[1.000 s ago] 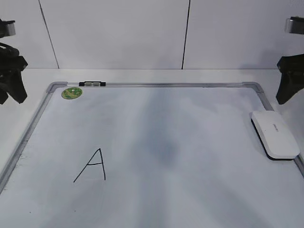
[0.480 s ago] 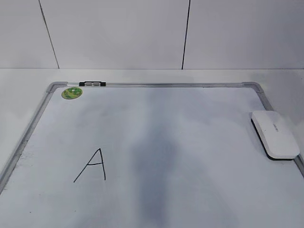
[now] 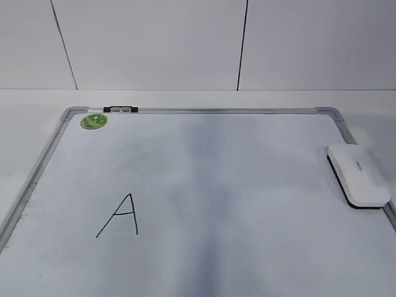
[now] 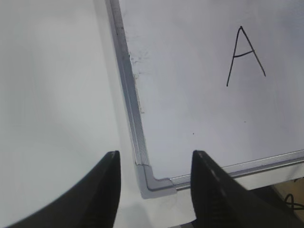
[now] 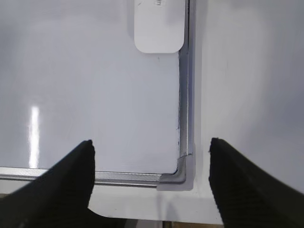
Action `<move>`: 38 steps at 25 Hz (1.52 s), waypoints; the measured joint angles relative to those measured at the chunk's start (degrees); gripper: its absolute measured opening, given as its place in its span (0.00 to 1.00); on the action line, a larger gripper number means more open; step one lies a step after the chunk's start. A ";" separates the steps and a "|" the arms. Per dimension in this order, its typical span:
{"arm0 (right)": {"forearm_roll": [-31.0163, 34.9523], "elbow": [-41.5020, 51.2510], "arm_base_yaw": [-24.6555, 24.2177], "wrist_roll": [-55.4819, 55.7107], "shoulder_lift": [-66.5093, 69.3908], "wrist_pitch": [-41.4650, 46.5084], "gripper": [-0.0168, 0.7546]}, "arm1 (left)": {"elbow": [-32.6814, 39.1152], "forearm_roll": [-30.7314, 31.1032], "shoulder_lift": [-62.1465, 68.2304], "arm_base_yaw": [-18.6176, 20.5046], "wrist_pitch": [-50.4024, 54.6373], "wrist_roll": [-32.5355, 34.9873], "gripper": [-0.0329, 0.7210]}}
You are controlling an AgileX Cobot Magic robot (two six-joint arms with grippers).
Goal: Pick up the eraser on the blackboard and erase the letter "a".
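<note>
Eraser (image 3: 359,175) lies at the blackboard's (image 3: 204,111) right edge; only a capital "A" (image 3: 120,215) shows. Both my grippers (image 4: 154,190) (image 5: 152,178) hang spread, empty. I'd descend squarely, right fingers straddling its narrow sides.

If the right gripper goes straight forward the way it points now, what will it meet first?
Probably the blackboard's near right corner, which lies between the open fingers of the right gripper. Further along that line lies the eraser against the right frame. Depth is unclear, so this is a guess.

A plain lab-style test bench: bare white table (image 3: 185,99) against white wall panels (image 3: 154,43) (dark seams between them).
</note>
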 joint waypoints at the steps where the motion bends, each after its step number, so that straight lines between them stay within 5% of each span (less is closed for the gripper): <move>1: 0.00 0.94 0.00 0.00 -1.76 0.01 0.79 | 1.14 0.00 -2.12 0.00 0.00 0.00 0.52; 17: -4.50 17.57 0.59 1.19 -27.72 0.66 0.79 | 25.53 -0.22 -32.24 0.00 0.35 -2.37 0.52; 38: -9.70 27.79 0.79 1.49 -34.20 -5.82 0.79 | 29.01 2.56 -35.05 0.00 -9.02 -2.40 0.52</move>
